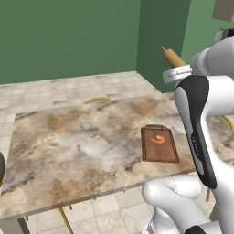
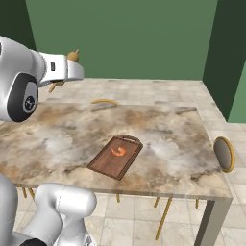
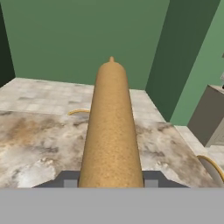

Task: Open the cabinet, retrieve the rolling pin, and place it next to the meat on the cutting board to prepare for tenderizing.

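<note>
Carrying the rolling pin (image 3: 111, 127) is the step in hand, as I judge it; the gripper (image 3: 111, 180) has its dark fingers clamped on either side of the tan cylinder, which juts forward and up, raised above the marble tabletop (image 1: 73, 141); in the left base view its far handle pokes out past the white wrist. The cutting board (image 1: 159, 144) lies flat near the tabletop's front edge, toward the right-hand end, with the meat (image 1: 157, 139) curled on the half by the board's handle. To do this well, I would swing the pin over the bare half of the board, turn it to lie along the board's long side, and lower it level until it rests beside the meat; releasing only once it is down matters, since a round pin could roll off toward the edge.
</note>
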